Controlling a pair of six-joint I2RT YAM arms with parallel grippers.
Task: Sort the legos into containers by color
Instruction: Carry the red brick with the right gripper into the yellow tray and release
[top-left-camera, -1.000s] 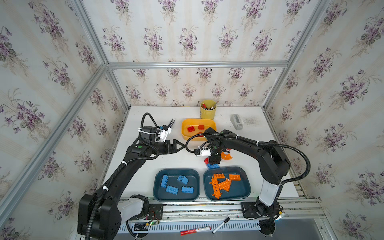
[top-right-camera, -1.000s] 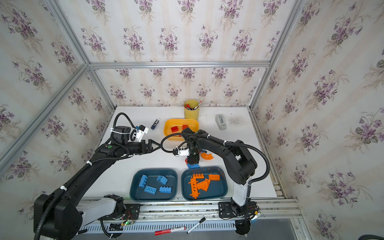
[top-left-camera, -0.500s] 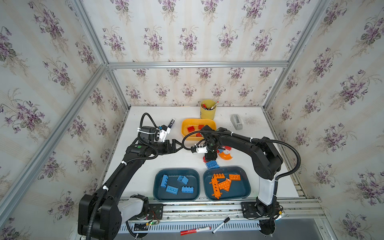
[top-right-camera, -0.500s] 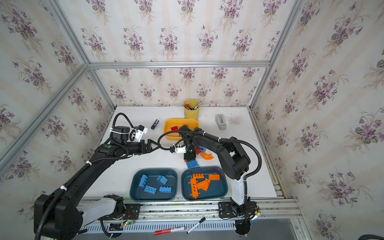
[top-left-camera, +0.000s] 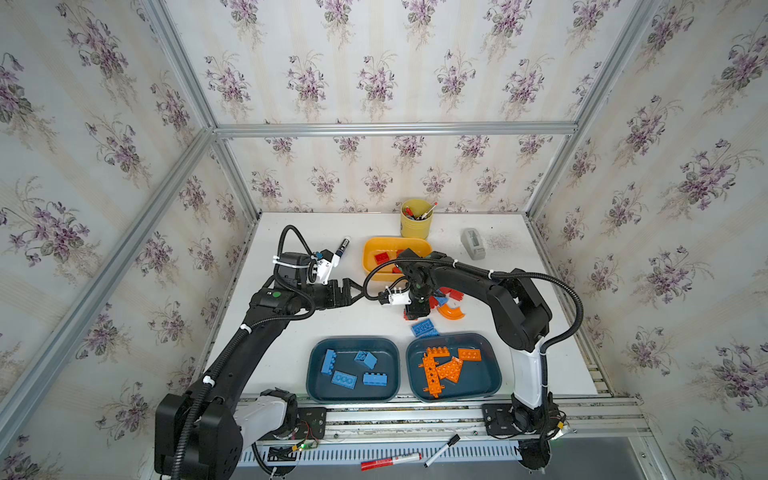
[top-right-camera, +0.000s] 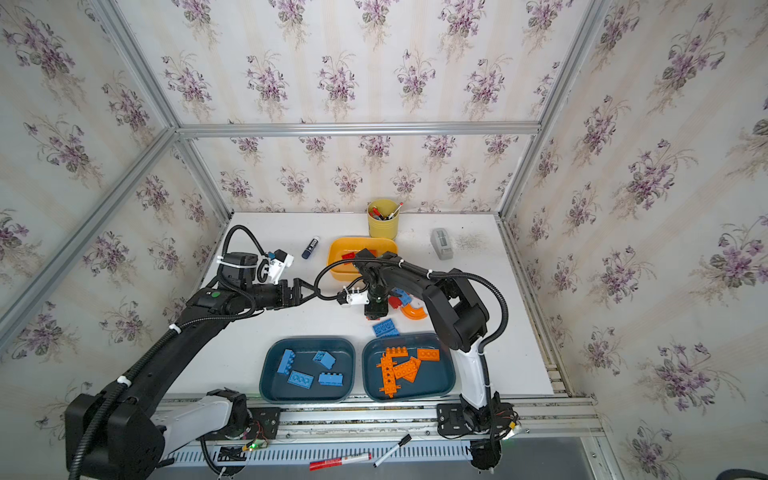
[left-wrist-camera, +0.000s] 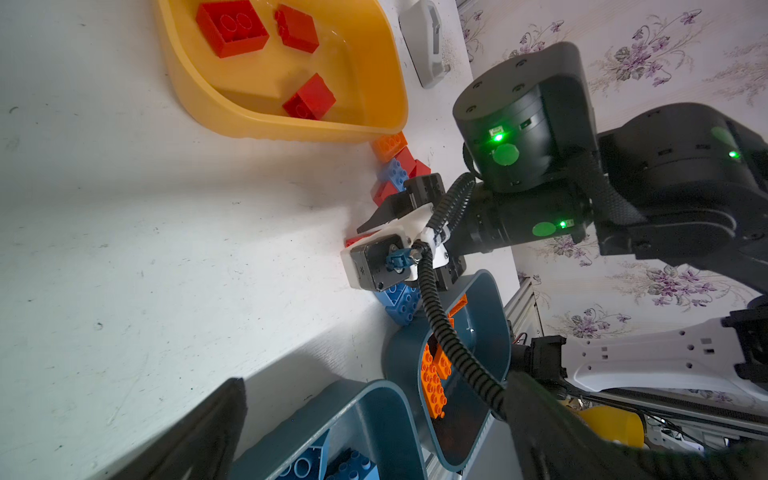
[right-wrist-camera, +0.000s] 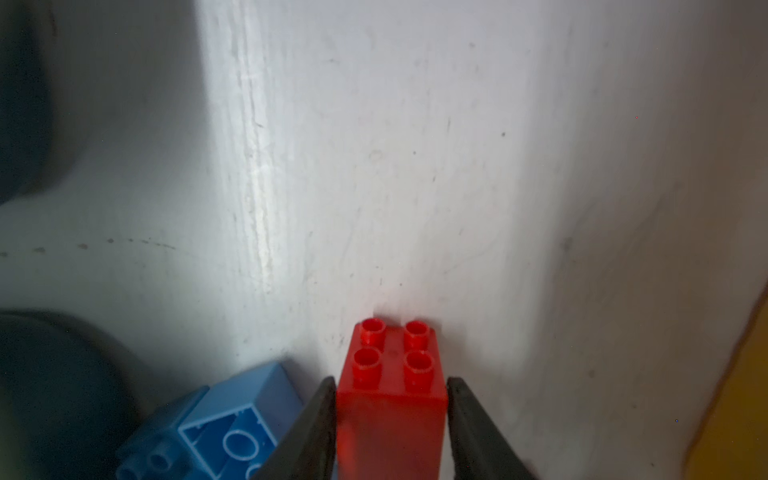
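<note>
Left wrist view: yellow tub (left-wrist-camera: 199, 99) holds three red bricks (left-wrist-camera: 309, 97).

Noted yellow cup of pens (top-left-camera: 416, 220) at table (top-left-camera: 365, 224) rear; grey block (top-left-camera: 472, 244), blue-capped marker (top-left-camera: 342, 247) nearby; red marker (top-left-camera: 390, 461) and black marker (top-left-camera: 441, 444) below front rail.

Bright, even light, soft shadows across the tabletop (top-left-camera: 374, 224); seen up close, the red lego (right-wrist-camera: 390, 395) blurs at its near end.

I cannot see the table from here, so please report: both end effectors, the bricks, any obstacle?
Left end effector open, empty. Right end effector closing on red brick. Blue brick close beside, outside the grip.
</note>
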